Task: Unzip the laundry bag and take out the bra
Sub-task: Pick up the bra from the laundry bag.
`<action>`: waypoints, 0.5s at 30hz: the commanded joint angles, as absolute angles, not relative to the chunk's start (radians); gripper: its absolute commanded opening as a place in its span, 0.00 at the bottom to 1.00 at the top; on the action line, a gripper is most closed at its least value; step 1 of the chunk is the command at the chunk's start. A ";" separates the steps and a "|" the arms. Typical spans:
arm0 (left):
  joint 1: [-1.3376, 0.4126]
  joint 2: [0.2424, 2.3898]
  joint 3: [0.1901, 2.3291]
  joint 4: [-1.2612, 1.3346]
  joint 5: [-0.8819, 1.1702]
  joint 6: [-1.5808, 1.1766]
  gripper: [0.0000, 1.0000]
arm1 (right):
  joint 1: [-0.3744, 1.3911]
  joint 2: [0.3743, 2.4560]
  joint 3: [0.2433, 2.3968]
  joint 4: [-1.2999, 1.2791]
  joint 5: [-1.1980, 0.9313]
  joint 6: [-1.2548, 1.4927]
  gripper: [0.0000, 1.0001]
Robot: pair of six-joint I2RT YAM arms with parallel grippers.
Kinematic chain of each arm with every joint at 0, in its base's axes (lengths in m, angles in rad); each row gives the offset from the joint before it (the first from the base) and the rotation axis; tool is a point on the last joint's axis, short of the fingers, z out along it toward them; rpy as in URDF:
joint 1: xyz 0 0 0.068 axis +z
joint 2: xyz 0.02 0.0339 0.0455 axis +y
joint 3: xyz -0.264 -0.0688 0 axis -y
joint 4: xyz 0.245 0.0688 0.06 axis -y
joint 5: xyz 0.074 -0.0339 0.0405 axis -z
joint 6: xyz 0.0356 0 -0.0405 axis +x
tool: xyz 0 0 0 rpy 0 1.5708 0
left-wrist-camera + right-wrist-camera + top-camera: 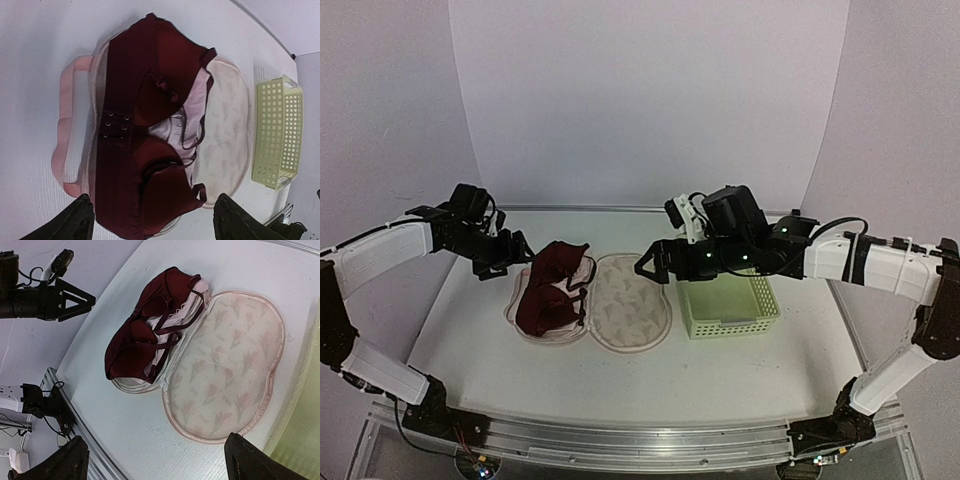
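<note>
The laundry bag [631, 316] lies unzipped and spread flat like a clamshell in the middle of the table. Its printed half [232, 375] lies to the right. The dark red bra [552, 291] rests crumpled in the left half, on the pale lining [192, 107]. My left gripper [512, 258] hangs open just left of the bag and above it, the bra [145, 160] below its spread fingers, with nothing held. My right gripper [655, 265] hovers open over the bag's right edge, empty.
A pale green slatted plastic basket [730, 305] stands right of the bag, under my right arm. A pink loop handle [65, 130] sticks out from the bag's left side. The table's metal front rail [620, 445] runs along the near edge.
</note>
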State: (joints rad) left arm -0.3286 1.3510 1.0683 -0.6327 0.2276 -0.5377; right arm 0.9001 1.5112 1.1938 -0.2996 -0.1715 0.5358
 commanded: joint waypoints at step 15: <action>-0.184 1.551 0.909 -0.287 0.482 -0.480 0.82 | 0.907 1.476 1.211 -0.258 -0.183 0.533 0.96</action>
